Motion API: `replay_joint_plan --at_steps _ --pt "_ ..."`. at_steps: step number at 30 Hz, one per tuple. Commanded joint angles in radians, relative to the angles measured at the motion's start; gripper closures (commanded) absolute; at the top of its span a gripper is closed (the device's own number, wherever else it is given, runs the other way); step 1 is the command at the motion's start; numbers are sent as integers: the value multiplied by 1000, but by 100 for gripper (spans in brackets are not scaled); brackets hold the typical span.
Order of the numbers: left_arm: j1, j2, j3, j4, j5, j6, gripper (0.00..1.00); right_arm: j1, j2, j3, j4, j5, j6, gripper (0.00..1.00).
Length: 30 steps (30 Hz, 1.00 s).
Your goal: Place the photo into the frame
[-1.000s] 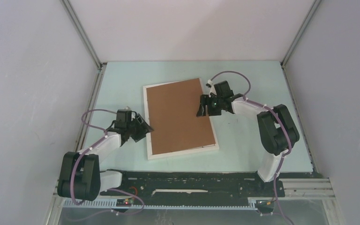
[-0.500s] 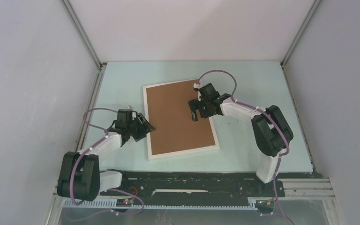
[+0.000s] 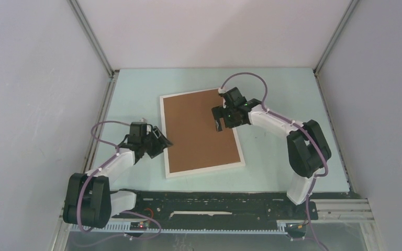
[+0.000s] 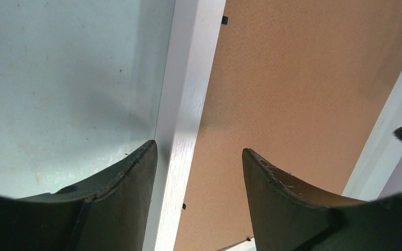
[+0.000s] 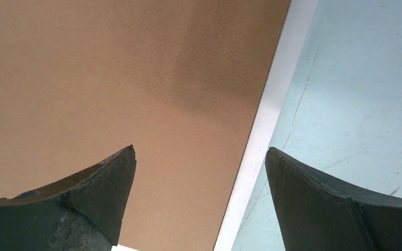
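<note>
Frame point(image 3: 204, 170) is lying flat mid-table point(image 3: 136, 94), with the brown backing board point(image 3: 199, 130) covering its opening. Photo isn't showing in any of the 3 views, so can't tell where it is. Left gripper point(image 4: 199, 151) is sitting over the left rail, jaws apart. Right gripper point(image 5: 199, 151) is over the right rail, jaws wide apart. Both are gripping nothing.

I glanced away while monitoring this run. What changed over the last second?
The right gripper rose a little and turned, above the right side of the brown backing board, with its jaws opening wider; it took hold of nothing. The left gripper, open over the left rail of the frame, barely moved. The frame stayed put, but the board's raised right side dropped down into it.
</note>
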Motion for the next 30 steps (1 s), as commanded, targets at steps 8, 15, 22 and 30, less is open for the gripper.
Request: replay_joint_plan --at_steps 8,15,22,30 --pt "9 -2 20 9 20 26 34 -178 18 -53 240 -437 91 7" --pt "9 35 28 31 46 22 34 -171 118 -17 285 -473 133 17" --pt "9 34 34 26 47 26 34 -144 107 -21 267 -490 130 16" --pt "8 34 29 27 47 25 34 -180 4 -58 209 -474 116 15"
